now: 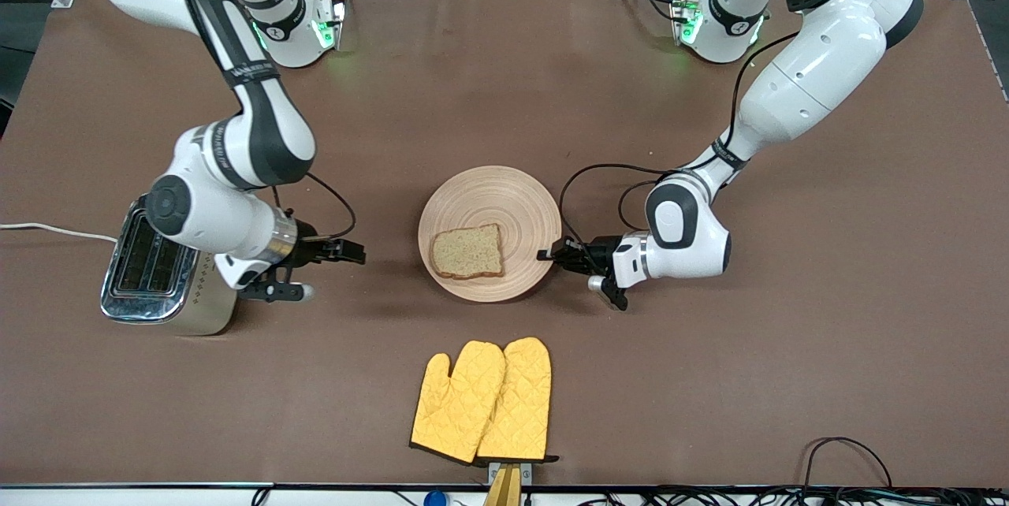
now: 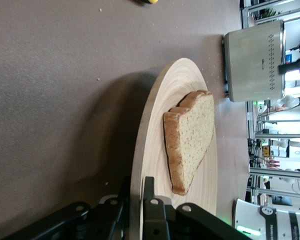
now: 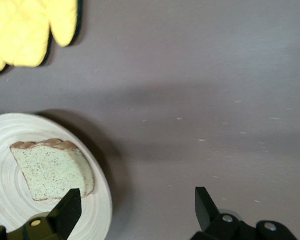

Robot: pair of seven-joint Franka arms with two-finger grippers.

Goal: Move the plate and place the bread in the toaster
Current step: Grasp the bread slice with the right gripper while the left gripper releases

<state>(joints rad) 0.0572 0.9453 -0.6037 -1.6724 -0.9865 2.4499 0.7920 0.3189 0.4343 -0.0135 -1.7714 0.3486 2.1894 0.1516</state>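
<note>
The wooden plate (image 1: pixel 489 191) lies mid-table with the bread (image 1: pixel 467 251) slice flat on the part of it nearer the front camera. My left gripper (image 1: pixel 549 255) is shut on the plate's rim at the side toward the left arm's end. In the left wrist view one finger lies over the plate (image 2: pixel 155 130) and one under its edge, close to the bread (image 2: pixel 190 137). The toaster (image 1: pixel 150 266) stands toward the right arm's end, slots up. My right gripper (image 1: pixel 335 273) hangs open and holds nothing, over the table between the toaster and the plate (image 3: pixel 97 210).
A pair of yellow oven mitts (image 1: pixel 485 399) lies nearer the front camera than the plate. The toaster's white cord (image 1: pixel 47 230) runs off the right arm's end of the table. Brown tabletop surrounds the plate.
</note>
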